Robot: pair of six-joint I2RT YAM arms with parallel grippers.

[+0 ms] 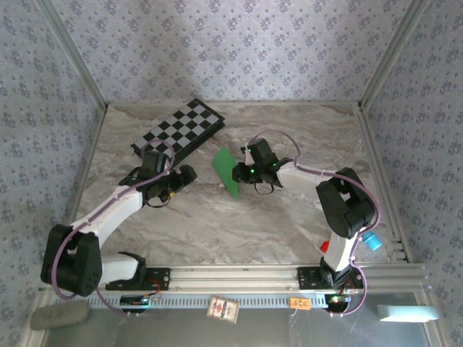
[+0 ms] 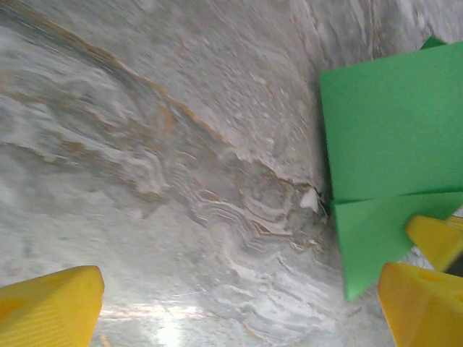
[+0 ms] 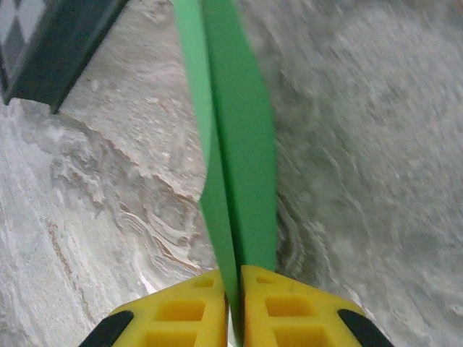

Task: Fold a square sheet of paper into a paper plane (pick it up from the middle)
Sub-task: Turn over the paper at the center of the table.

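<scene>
Beside the checkered board (image 1: 181, 127), right fingers (image 3: 181, 312) clamp the paper plane (image 3: 242, 144); left fingers (image 2: 51, 307) stand wide apart.

Overhead looks down; wrists (close) share paper plane (image 2: 391, 130) (image 3: 239, 144).

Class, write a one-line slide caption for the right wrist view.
Yellow fingers of the right gripper shut on the green paper plane, edge-on against the marble table.

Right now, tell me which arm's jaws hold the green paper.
The right gripper: its jaws are shut on the paper plane; the left gripper stands wide open beside it.
</scene>
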